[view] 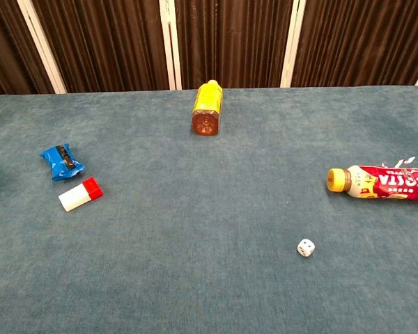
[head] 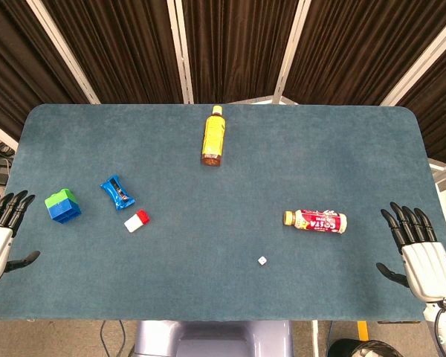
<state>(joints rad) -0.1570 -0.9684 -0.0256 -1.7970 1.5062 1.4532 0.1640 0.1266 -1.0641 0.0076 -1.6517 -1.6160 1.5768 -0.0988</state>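
My left hand (head: 1, 230) hovers at the table's left edge, fingers spread, holding nothing; nearest to it is a green-and-blue block stack (head: 62, 206). My right hand (head: 418, 250) is at the right edge, fingers also apart and empty, closest to a red-and-white bottle (head: 316, 221) lying on its side, with its yellow cap pointing left. The chest view shows neither hand. A yellow bottle (head: 213, 135) lies lengthwise at the far middle. A blue snack packet (head: 117, 193), a red-and-white block (head: 137, 221) and a small white die (head: 262, 260) lie on the blue table (head: 223, 290).
Dark curtains with white frame bars stand behind the table. The chest view shows the yellow bottle (view: 207, 107), blue packet (view: 61, 161), red-and-white block (view: 81, 194), die (view: 306, 248) and red-and-white bottle (view: 383, 183).
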